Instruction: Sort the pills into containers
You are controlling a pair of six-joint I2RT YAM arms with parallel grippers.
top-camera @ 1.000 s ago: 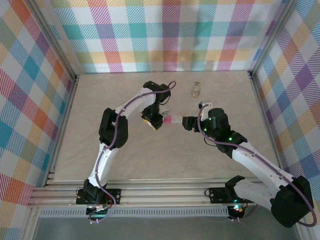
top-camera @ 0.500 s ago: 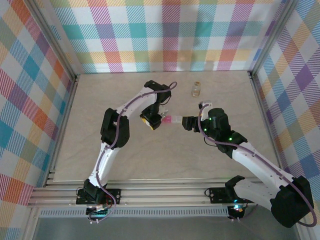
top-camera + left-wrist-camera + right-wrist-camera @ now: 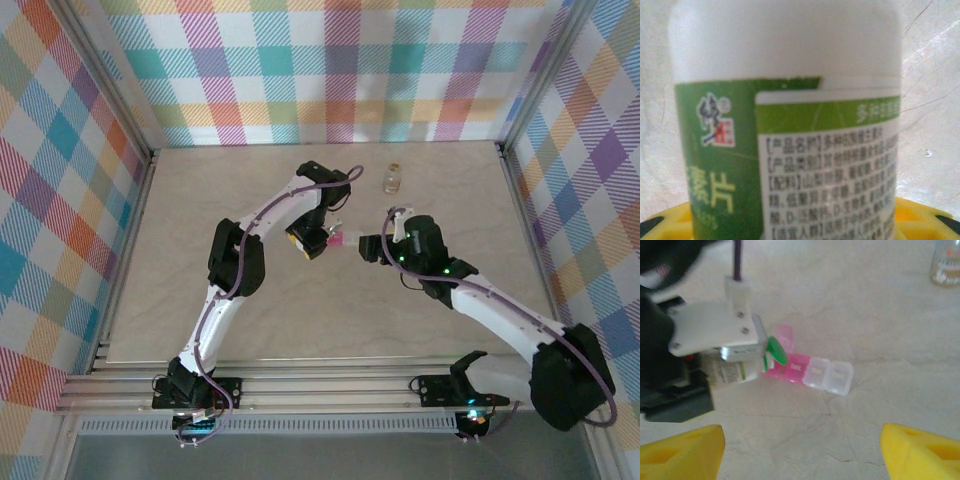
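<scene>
two grippers meet in the top view: left gripper (image 3: 312,243) clamped on the bottle (image 3: 323,240), its cap end at the pill box (image 3: 339,240), and right gripper (image 3: 363,247) just beside the box's other end. amber bottle (image 3: 392,178) stands well apart at the back.

left wrist: bottle (image 3: 790,100) close up, smooth plastic with a glossy label. i judge it light and slippery, best held mid-body.

right wrist: my right gripper (image 3: 800,455) has jaws apart, empty. box (image 3: 812,371) lies flat on the table (image 3: 865,305), one pink lid up. cap (image 3: 776,351) is touching or just over it, can't tell. box looks thin and skiddy; i'd pin the clear end.
</scene>
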